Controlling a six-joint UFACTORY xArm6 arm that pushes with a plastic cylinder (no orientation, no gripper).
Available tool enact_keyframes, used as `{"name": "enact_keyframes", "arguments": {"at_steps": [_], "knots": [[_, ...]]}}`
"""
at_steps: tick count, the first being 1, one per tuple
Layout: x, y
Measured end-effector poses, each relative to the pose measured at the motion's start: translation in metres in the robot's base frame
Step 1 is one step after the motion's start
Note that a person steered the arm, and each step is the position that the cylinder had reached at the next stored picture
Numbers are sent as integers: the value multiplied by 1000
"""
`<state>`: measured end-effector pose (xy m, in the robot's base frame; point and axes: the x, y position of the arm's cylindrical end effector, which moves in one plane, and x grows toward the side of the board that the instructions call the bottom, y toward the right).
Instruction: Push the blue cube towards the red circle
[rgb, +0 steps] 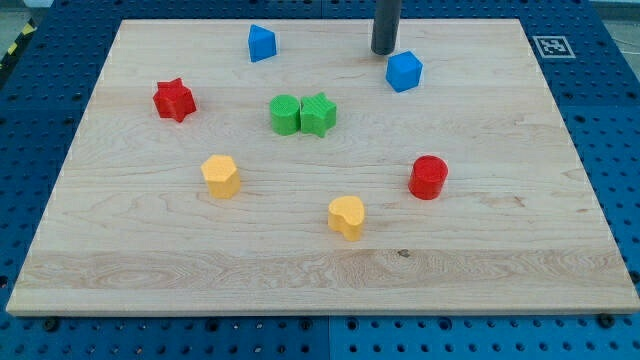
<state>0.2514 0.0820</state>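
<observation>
The blue cube (404, 71) sits near the view's top, right of centre. The red circle (428, 177), a short red cylinder, stands below it toward the view's right, well apart from it. My tip (384, 51) rests on the board just up and left of the blue cube, with a small gap between them. The rod rises out of the view's top.
A blue triangular block (261, 43) is at the top left of centre. A red star (174, 100) is at the left. Two green blocks (302, 114) touch near the centre. A yellow hexagon (220, 176) and a yellow heart-like block (347, 216) lie lower down. The wooden board (560, 250) lies on a blue pegboard.
</observation>
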Motion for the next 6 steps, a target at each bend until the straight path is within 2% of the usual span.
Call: {"name": "enact_keyframes", "arguments": {"at_steps": [2, 3, 4, 5, 6], "knots": [[9, 7], [44, 32], [76, 27], [76, 28], [76, 58]]}}
